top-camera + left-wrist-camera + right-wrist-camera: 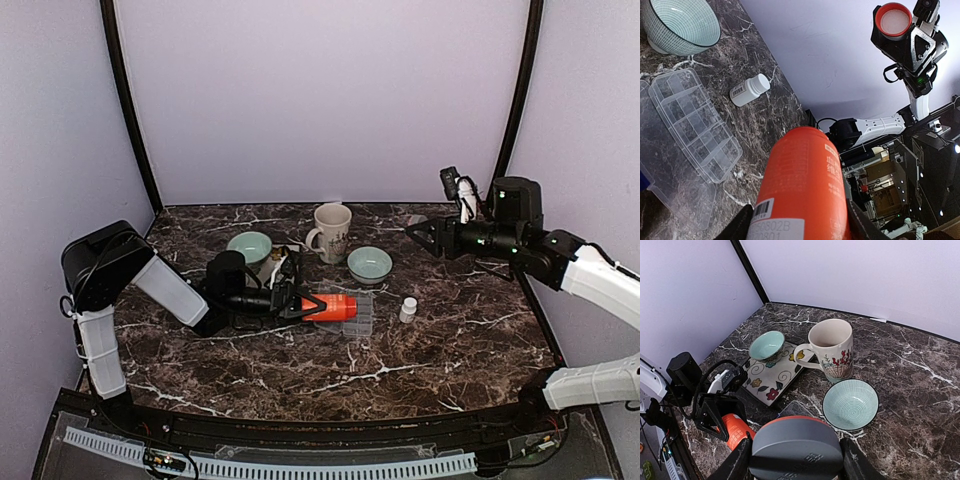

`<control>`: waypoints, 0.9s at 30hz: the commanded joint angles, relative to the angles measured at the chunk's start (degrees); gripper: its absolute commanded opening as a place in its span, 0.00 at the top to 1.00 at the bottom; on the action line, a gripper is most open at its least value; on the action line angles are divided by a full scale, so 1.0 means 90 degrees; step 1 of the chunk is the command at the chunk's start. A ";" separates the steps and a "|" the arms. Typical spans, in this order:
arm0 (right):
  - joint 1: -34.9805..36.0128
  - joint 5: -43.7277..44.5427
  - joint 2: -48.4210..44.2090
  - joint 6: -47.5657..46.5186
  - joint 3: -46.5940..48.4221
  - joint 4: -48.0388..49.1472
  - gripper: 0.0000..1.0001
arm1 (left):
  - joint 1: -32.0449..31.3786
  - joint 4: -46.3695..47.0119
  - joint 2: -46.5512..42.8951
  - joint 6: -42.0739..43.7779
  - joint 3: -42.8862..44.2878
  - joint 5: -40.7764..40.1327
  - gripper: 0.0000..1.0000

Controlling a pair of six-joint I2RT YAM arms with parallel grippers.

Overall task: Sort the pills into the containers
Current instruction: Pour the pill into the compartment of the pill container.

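Right, left gripper (298, 302) clamped on orange bottle (335, 307); bottle held sideways just above the pill box (692, 122); box flat on the marble table (450, 350), lid open, compartments facing up; pills too small to make out; white bottle (408, 310) standing just right of the box; green bowl (370, 264) just behind the box; mug (332, 232) further behind; second bowl (249, 246) behind-left of the box, on a patterned tile (772, 375); right gripper (418, 233) raised well behind-right of the box, pinching grey cap (795, 442).
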 commanded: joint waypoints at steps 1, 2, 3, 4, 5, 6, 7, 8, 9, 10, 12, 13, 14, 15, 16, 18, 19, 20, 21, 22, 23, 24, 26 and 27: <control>-0.0075 -0.0053 -0.0155 0.0010 -0.0085 0.0254 0.96 | -0.0035 -0.0246 -0.0046 0.0369 0.0027 0.0039 1.00; -0.0075 -0.0057 -0.0153 0.0008 -0.0083 0.0251 0.96 | -0.0034 -0.0301 -0.0046 0.0410 0.0034 0.0047 1.00; -0.0089 -0.0062 -0.0166 0.0013 -0.0088 0.0250 0.97 | -0.0035 -0.0349 -0.0046 0.0433 0.0044 0.0054 1.00; -0.0086 -0.0062 -0.0173 0.0004 -0.0096 0.0252 0.97 | -0.0032 -0.0394 -0.0046 0.0469 0.0052 0.0051 1.00; -0.0085 -0.0067 -0.0171 0.0007 -0.0095 0.0244 0.97 | -0.0037 -0.0451 -0.0046 0.0499 0.0068 0.0053 1.00; -0.0094 -0.0062 -0.0171 0.0008 -0.0096 0.0234 0.97 | -0.0035 -0.0502 -0.0046 0.0536 0.0081 0.0046 1.00; -0.0096 -0.0062 -0.0181 0.0008 -0.0096 0.0239 0.97 | -0.0030 -0.0562 -0.0046 0.0572 0.0097 0.0042 1.00; -0.0097 -0.0059 -0.0186 0.0008 -0.0098 0.0234 0.97 | -0.0032 -0.0617 -0.0046 0.0606 0.0110 0.0046 1.00; -0.0097 -0.0061 -0.0181 0.0008 -0.0097 0.0233 0.97 | -0.0037 -0.0660 -0.0046 0.0636 0.0124 0.0045 1.00; -0.0096 -0.0062 -0.0181 0.0008 -0.0098 0.0228 0.97 | -0.0031 -0.0717 -0.0046 0.0671 0.0145 0.0040 1.00; -0.0106 -0.0062 -0.0193 0.0008 -0.0086 0.0229 0.97 | -0.0035 -0.0826 -0.0046 0.0743 0.0187 0.0021 1.00; -0.0109 -0.0062 -0.0191 0.0008 -0.0083 0.0219 0.97 | -0.0030 -0.0881 -0.0046 0.0780 0.0207 0.0019 1.00; -0.0108 -0.0063 -0.0193 0.0008 -0.0083 0.0215 0.97 | -0.0032 -0.0918 -0.0046 0.0798 0.0226 0.0015 1.00; -0.0105 -0.0063 -0.0187 0.0001 -0.0073 0.0217 0.97 | -0.0036 -0.0956 -0.0046 0.0817 0.0237 0.0002 1.00; -0.0113 -0.0069 -0.0184 -0.0002 -0.0078 0.0215 0.97 | -0.0030 -0.0988 -0.0046 0.0838 0.0250 -0.0006 1.00; -0.0114 -0.0080 -0.0182 -0.0001 -0.0066 0.0223 0.97 | -0.0037 -0.1035 -0.0041 0.0871 0.0274 -0.0017 1.00; -0.0119 -0.0081 -0.0177 -0.0009 -0.0064 0.0206 0.97 | -0.0035 -0.1059 -0.0037 0.0878 0.0286 -0.0032 1.00; -0.0130 -0.0081 -0.0173 -0.0011 -0.0058 0.0204 0.97 | -0.0036 -0.1086 -0.0036 0.0893 0.0302 -0.0034 1.00; -0.0125 -0.0081 -0.0171 -0.0012 -0.0056 0.0216 0.97 | -0.0030 -0.1118 -0.0036 0.0904 0.0315 -0.0042 1.00; -0.0124 -0.0074 -0.0168 -0.0014 -0.0059 0.0216 0.97 | -0.0034 -0.1151 -0.0036 0.0922 0.0325 -0.0055 1.00; -0.0129 -0.0084 -0.0164 -0.0021 -0.0058 0.0215 0.97 | -0.0032 -0.1188 -0.0036 0.0940 0.0344 -0.0059 1.00; -0.0133 -0.0090 -0.0168 -0.0021 -0.0053 0.0217 0.98 | -0.0032 -0.1226 -0.0031 0.0961 0.0359 -0.0074 1.00; -0.0134 -0.0091 -0.0159 -0.0020 -0.0058 0.0218 0.98 | -0.0033 -0.1274 -0.0026 0.0991 0.0398 -0.0078 1.00; -0.0134 -0.0085 -0.0152 -0.0027 -0.0056 0.0220 0.97 | -0.0036 -0.1293 -0.0018 0.0995 0.0417 -0.0079 1.00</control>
